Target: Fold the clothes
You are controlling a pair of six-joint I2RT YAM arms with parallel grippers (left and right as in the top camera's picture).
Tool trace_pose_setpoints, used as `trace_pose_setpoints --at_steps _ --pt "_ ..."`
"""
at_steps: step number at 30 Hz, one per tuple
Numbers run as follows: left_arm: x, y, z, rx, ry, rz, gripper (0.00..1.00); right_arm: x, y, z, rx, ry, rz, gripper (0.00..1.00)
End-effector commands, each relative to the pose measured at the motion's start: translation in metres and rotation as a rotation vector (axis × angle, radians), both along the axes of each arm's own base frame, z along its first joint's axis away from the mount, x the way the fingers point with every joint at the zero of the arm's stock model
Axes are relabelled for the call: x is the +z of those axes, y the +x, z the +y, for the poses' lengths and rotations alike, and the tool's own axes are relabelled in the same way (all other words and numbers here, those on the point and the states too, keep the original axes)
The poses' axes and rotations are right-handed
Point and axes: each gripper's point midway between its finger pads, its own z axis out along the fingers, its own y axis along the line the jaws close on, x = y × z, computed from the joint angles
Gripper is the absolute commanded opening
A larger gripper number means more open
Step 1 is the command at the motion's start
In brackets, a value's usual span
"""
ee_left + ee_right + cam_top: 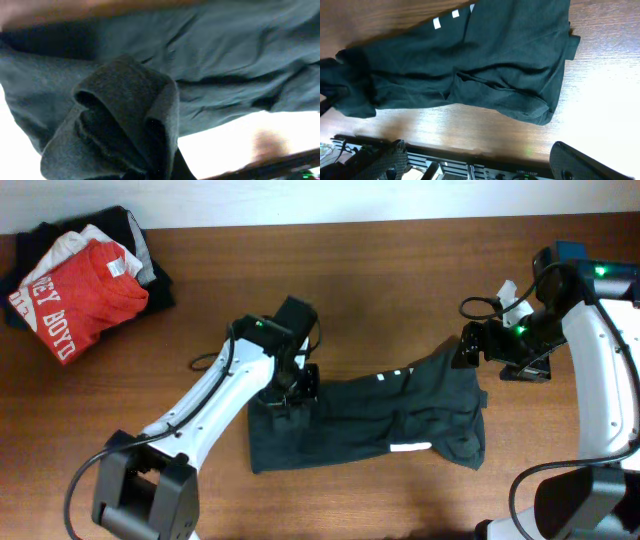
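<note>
The dark charcoal T-shirt [400,415] lies crumpled lengthwise across the middle of the wooden table, with bits of white lettering [410,447] showing. My left gripper [290,392] is at the shirt's left part. In the left wrist view a bunched fold of the fabric [125,115] rises into the jaws [150,172], so it is shut on the shirt. My right gripper [470,348] is at the shirt's right edge. In the right wrist view its fingers [480,165] are wide apart and empty, above the table, and the shirt [485,65] lies beyond them.
A pile of clothes sits at the back left corner: a red T-shirt [85,290] with white lettering on top of grey and white pieces [75,242]. Bare wooden table [400,270] lies behind the shirt. A metal rail [470,170] runs along the table edge.
</note>
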Motion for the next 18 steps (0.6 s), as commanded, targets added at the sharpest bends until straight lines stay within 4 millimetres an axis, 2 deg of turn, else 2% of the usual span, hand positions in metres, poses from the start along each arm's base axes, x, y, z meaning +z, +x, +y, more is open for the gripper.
trace_pose_setpoints --at_steps 1,7,8,9,12,15,17,18 --pt "0.006 0.004 -0.02 -0.027 -0.043 -0.029 0.0 0.006 0.001 0.001 0.018 -0.013 -0.03 0.94" --pt "-0.024 0.002 -0.049 -0.066 -0.043 -0.007 0.01 0.0 -0.002 0.001 0.019 -0.01 -0.01 0.94" --pt "-0.028 0.004 -0.055 -0.079 -0.048 -0.017 0.38 -0.005 -0.003 0.002 0.019 -0.009 0.0 0.95" --pt "-0.028 0.003 -0.056 -0.084 -0.049 -0.019 0.99 -0.009 -0.004 0.002 0.019 -0.008 0.008 0.95" --pt "-0.019 0.001 -0.051 -0.076 -0.036 0.002 0.99 -0.016 -0.004 0.002 0.019 -0.006 0.012 0.94" --pt "0.02 0.007 -0.033 -0.063 -0.005 -0.003 0.99 -0.016 -0.004 0.002 0.019 -0.007 0.012 0.94" --pt "0.046 0.019 0.014 0.016 0.125 -0.05 0.99 -0.016 -0.005 0.002 0.019 -0.006 0.016 0.94" --pt "0.048 0.022 0.029 0.04 0.163 -0.057 0.99 -0.016 -0.005 0.003 0.018 -0.002 0.017 0.94"
